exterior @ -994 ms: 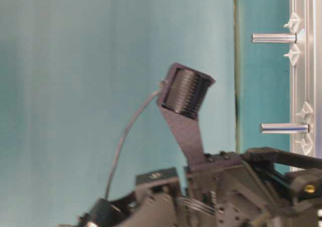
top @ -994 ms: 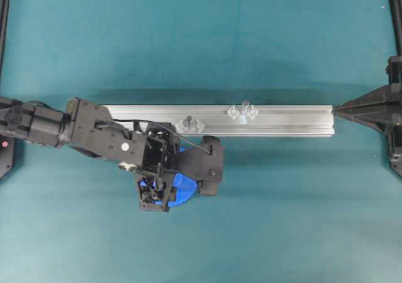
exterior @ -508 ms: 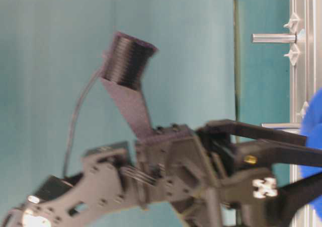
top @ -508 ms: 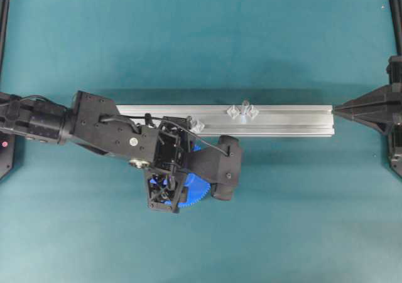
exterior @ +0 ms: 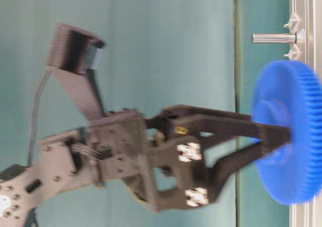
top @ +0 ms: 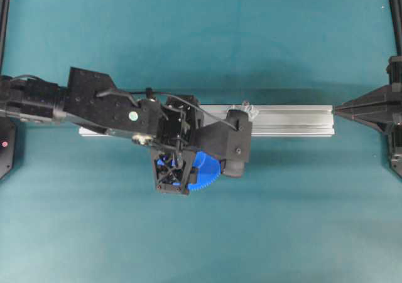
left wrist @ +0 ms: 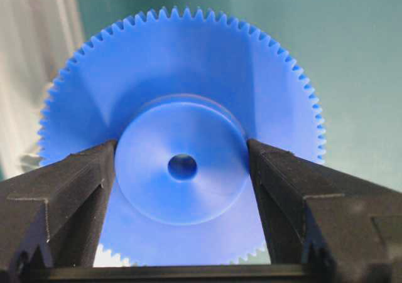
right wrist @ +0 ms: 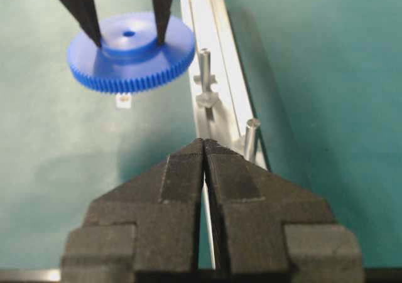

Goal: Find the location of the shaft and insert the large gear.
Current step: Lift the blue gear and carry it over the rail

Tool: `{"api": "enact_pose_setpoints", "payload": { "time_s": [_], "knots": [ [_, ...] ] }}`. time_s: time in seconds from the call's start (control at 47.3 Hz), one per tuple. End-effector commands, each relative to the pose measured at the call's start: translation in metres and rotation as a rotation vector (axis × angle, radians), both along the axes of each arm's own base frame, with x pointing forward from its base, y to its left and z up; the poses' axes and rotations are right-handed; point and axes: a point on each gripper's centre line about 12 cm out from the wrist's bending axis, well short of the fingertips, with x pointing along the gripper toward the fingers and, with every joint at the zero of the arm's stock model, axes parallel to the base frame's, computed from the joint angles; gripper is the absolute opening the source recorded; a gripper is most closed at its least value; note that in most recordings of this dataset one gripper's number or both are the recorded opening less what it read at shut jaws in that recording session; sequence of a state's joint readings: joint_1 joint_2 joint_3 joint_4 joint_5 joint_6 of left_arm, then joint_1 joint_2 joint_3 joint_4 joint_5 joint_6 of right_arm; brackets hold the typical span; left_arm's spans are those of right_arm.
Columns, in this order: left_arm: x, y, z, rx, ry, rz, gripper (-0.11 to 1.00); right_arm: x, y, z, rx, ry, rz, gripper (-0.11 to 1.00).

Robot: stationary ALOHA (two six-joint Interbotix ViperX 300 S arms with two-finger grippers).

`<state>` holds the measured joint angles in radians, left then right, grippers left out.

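The left gripper (left wrist: 182, 170) pinches the gear (left wrist: 182, 126) by its raised hub, one finger (left wrist: 63, 189) on each side, with the centre hole showing between them. The gear (right wrist: 130, 51) hangs level in the air, clear of the table (top: 201, 38) and just beside the rail (right wrist: 217, 63), close to one of the two upright pins. The pick-up is therefore done; what is left, by this reading, is to carry the gear over the rail, line its hole up with the shaft, and lower it on. In the right wrist view two pins stand on the rail: a farther one (right wrist: 205, 63) close to the gear's rim and a nearer one (right wrist: 251, 138) just past the right gripper (right wrist: 205, 146), whose jaws are pressed together and hold nothing. Which of the two is the shaft cannot be settled from that view alone. From overhead the left arm covers most of the rail (top: 295, 117), so that only one clear mount (top: 250, 111) peeps out beside the wrist and most of the gear (top: 204, 173) is hidden under the gripper. In the table-level view the gear (exterior: 287, 131) blocks the lower stretch of rail, leaving a single pin (exterior: 274, 38) in sight, and the arm is somewhat blurred.
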<state>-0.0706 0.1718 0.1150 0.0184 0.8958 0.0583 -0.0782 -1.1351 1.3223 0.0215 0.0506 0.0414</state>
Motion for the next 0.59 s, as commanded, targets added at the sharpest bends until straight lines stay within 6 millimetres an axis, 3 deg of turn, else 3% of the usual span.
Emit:
{"api": "enact_pose_setpoints", "payload": {
  "time_s": [0.0, 0.275, 0.571],
  "knots": [
    [0.003, 0.008, 0.037, 0.001, -0.086, 0.009, 0.73, 0.002, 0.000, 0.004, 0.011, -0.010, -0.004, 0.04],
    [0.013, 0.022, 0.063, 0.031, -0.120, -0.012, 0.73, 0.002, 0.000, 0.003, 0.013, -0.001, -0.005, 0.04],
    [0.023, 0.038, 0.071, 0.057, -0.133, -0.026, 0.73, 0.001, 0.000, 0.001, 0.014, 0.008, -0.005, 0.04]
  ]
}}
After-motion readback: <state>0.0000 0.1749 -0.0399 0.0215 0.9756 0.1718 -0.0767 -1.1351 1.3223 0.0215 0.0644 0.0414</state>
